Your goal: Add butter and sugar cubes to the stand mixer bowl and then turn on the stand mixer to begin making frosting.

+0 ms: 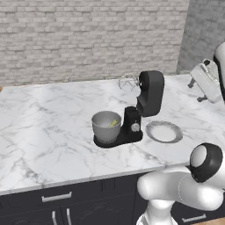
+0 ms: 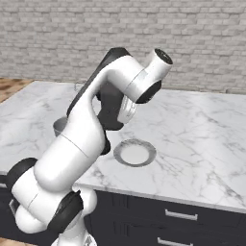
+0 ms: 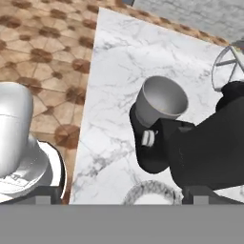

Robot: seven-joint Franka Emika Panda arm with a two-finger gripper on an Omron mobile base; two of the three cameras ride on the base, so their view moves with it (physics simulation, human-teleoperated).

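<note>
The stand mixer (image 1: pixel 139 105) stands near the centre of the white marble bench (image 1: pixel 48 118), its black head tilted back and the wire whisk (image 1: pixel 128 81) raised toward the brick wall at 12 o'clock. The stand mixer bowl (image 1: pixel 106 126) sits on the mixer's flat base, at 9 o'clock from the column. A pale yellow piece, consistent with the butter (image 1: pixel 114 123), lies inside the bowl against its wall at 3 o'clock. The sugar cubes cannot be made out in any view. A small silver knob (image 1: pixel 135 128) shows on the column's side, facing the bench's front edge.

A flat round grey plate (image 1: pixel 164 132) lies on the bench just beside the mixer base, at 3 o'clock from it, apart from it.

In the hand view the bowl (image 3: pixel 161 101) appears from above with its interior in sight, the knob (image 3: pixel 148 138) below it and the plate's rim (image 3: pixel 143 190) at the bottom edge.

The end effector (image 1: pixel 205 80) is raised above the bench at the far right of the left base view, well apart from the mixer. Its fingers are wide apart.
</note>
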